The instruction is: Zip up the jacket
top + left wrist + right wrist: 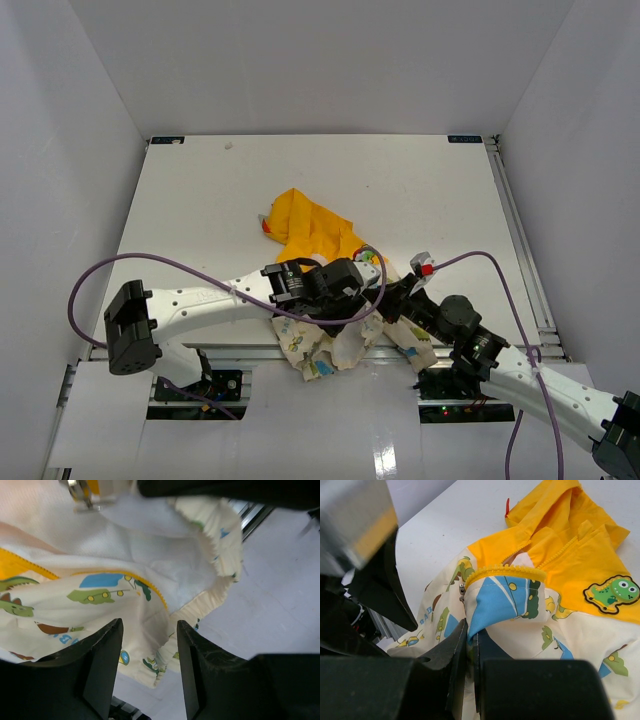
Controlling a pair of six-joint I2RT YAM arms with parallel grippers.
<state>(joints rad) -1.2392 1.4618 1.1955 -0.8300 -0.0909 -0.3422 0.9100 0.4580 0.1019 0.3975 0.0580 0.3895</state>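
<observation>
A cream, cartoon-print fabric jacket point(318, 232), yellow-orange hooded, droops over the white table point(250, 180) at its six o'clock edge. The right gripper point(470, 632) clamps its zipper edge; the left gripper point(148, 630) has jaws apart. Bare tabletop spreads toward twelve.

Blue letters point(427, 616) printed on the jacket point(560, 640), partly lost in folds, read roughly "BAB".

We see the left arm point(195, 302) and right arm point(550, 388) in white shells with black joints, each trailing a looping purple cable point(110, 263), their fingers point(102, 670) matte black.
</observation>
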